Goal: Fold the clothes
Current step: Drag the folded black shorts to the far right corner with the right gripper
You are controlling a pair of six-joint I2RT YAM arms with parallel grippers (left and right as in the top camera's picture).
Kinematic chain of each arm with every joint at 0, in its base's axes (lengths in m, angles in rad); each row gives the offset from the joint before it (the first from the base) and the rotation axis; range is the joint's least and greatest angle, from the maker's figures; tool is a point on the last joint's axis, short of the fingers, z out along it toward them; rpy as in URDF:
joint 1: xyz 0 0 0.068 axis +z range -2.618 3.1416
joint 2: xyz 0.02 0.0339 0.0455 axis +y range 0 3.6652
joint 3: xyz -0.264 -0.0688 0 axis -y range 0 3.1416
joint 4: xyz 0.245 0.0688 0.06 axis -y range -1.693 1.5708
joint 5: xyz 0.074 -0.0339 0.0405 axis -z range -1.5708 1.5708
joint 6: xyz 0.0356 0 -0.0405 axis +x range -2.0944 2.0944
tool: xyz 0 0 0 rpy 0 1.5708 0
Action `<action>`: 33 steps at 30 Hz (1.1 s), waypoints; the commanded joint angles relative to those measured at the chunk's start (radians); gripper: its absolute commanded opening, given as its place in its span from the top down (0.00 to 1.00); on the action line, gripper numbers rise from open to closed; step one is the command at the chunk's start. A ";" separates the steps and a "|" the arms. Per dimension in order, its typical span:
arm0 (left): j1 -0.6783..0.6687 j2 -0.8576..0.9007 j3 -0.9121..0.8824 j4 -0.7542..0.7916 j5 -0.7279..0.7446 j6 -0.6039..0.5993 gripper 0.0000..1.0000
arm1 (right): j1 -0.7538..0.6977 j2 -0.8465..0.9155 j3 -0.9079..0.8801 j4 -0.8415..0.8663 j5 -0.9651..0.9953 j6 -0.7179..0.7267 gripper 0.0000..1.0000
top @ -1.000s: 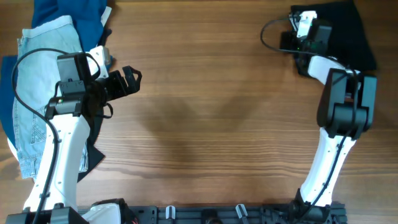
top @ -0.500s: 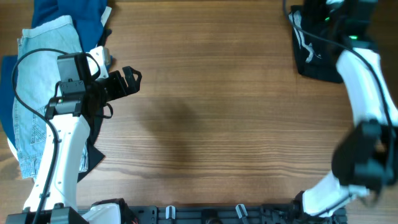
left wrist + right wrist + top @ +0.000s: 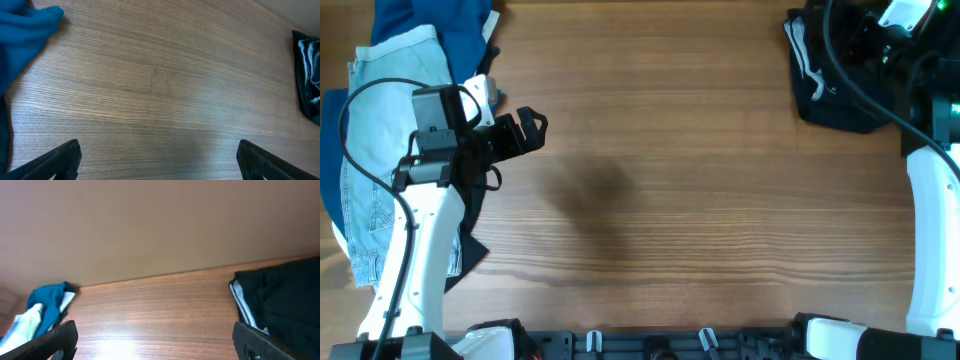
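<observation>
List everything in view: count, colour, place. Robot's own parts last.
black shorts: one, black with grey-white trim, far right of the table.
denim shorts: one, pale blue, left edge, partly under the left arm.
blue garment: one, deep blue, far left corner.
dark cloth: one, black, under the left arm; what it is cannot be told.
table: one, brown wood.
left gripper: one, black, open, over bare wood at the left.
right gripper: one, black, open, far right near the black shorts.
</observation>
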 commanded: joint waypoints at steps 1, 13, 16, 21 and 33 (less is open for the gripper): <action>0.003 0.009 0.016 0.002 0.002 -0.005 0.00 | -0.002 0.006 -0.001 0.001 -0.029 0.052 0.00; 0.003 0.009 0.016 0.002 0.002 -0.005 0.00 | 0.002 -0.014 -0.018 -0.140 0.018 -0.013 0.00; 0.003 0.009 0.016 0.002 0.002 -0.005 0.00 | 0.026 -0.088 -0.076 0.006 0.077 -0.042 0.01; 0.003 0.009 0.016 0.002 0.002 -0.005 0.00 | 0.090 -0.286 -0.292 0.215 0.152 -0.266 0.00; 0.003 0.009 0.016 0.002 0.002 -0.005 0.00 | 0.092 -0.871 -1.043 0.547 0.181 -0.270 0.00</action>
